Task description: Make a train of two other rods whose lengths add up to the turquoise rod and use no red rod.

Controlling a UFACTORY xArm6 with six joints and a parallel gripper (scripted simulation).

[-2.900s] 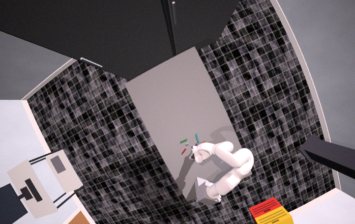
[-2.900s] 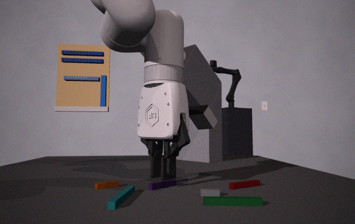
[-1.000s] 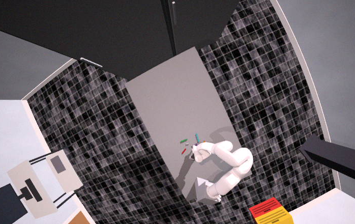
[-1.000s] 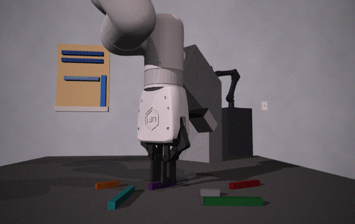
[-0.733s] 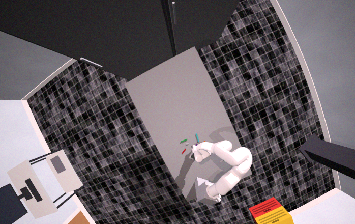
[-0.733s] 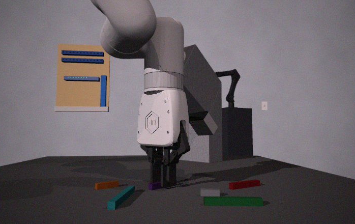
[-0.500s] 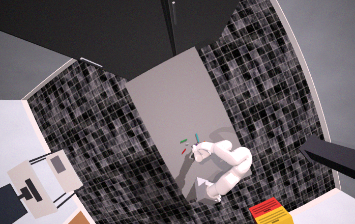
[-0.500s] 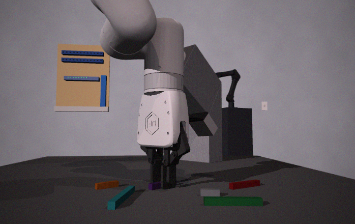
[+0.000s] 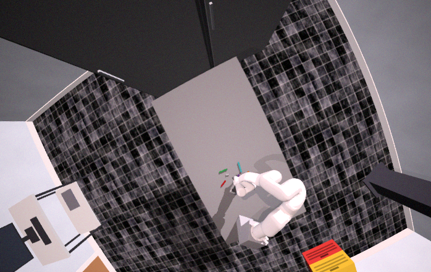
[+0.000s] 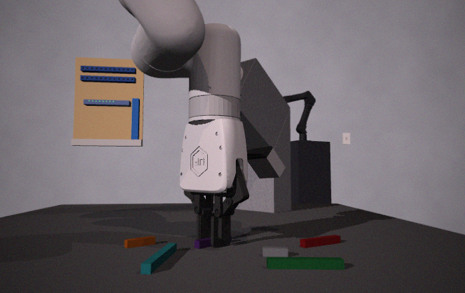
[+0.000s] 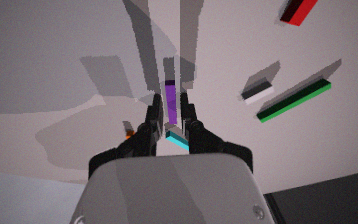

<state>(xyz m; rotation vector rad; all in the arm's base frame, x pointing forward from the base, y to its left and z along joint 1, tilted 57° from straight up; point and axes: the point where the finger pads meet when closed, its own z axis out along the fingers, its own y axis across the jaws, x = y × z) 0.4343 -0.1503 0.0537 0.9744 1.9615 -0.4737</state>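
Down at the dark table top (image 10: 409,262) with the white two-finger gripper (image 10: 215,242), black fingers parted only narrowly and set on either side of the short purple square-section rod (image 10: 202,243). Not clamped on it, to judge by the slivers of gap on both flanks in the wrist view; nothing held.

Lying flat, that purple rod, long axis running straight through the slot between the fingers, so closing would meet its two long sides squarely. From the exterior view, sticking out to the left of the fingers by one short end, with the rest hidden behind them.

Partner piece by the arithmetic: the shorter orange square-section rod (image 10: 139,241), flat on the table to the left of the purple one, apart from it, long axis roughly left to right. Purple's free left end facing orange's right end, nearly but perhaps not quite in one line; hard to tell exactly from this angle.

Long turquoise rod (image 10: 158,258) nearer and slanted, far tip close to the gap between purple and orange. Worth watching for clearance when sliding or carrying leftward.

Well off to the right and out of the way: small grey rod (image 10: 274,251), red rod (image 10: 320,240), long green rod (image 10: 305,263).

Likely next: close, then bring purple left, end to end with orange.
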